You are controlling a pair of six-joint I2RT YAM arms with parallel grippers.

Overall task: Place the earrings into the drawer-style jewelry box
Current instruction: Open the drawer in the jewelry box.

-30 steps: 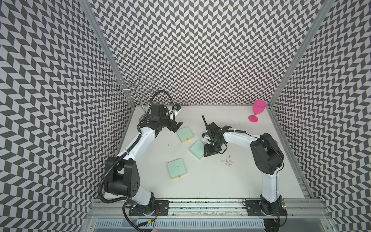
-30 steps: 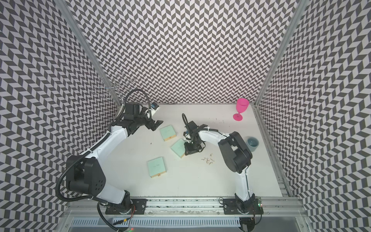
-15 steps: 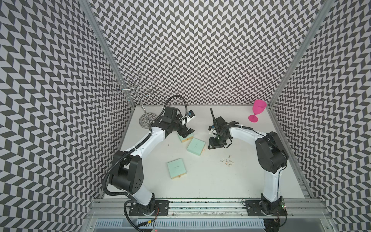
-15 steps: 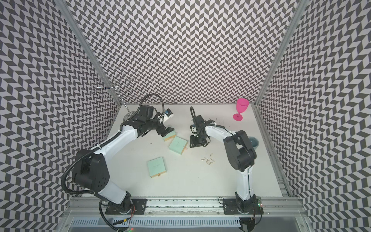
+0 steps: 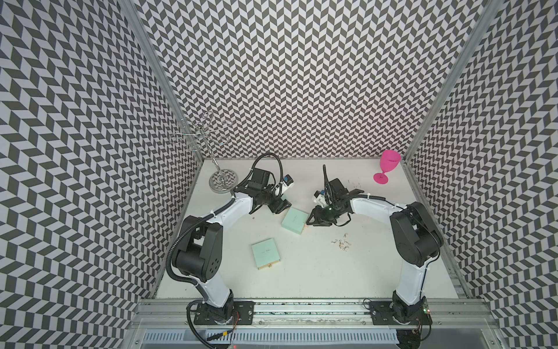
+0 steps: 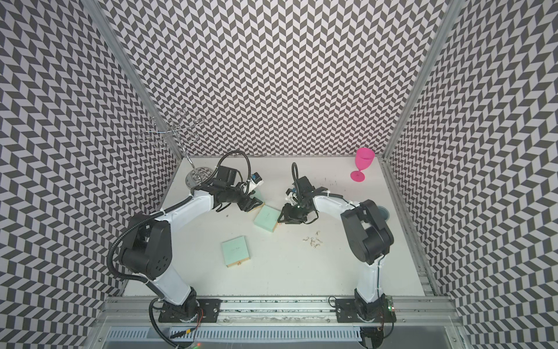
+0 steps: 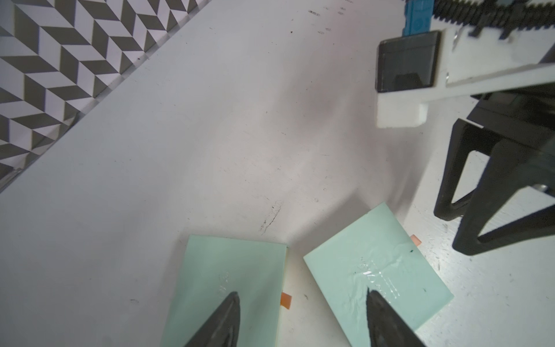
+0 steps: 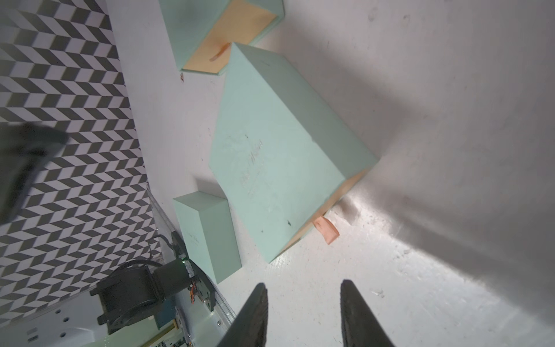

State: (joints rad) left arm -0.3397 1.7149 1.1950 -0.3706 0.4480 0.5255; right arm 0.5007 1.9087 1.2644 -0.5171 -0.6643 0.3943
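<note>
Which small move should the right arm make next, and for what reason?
Probably ease the right gripper forward to the peach pull tab on the middle mint box and close on it. Its jaws stand open and empty just short of the tab, the box looks shut, and the earrings lie loose on the table.

The table (image 5: 332, 272) bears three mint jewelry boxes (image 5: 295, 221) mid-frame, earrings (image 5: 342, 243) right of them, pink goblet (image 5: 388, 169) upper right, wire stand (image 5: 222, 180) upper left.

Left pincer (image 7: 302, 294), right pincer (image 8: 304, 284) parted (both pointing down).
</note>
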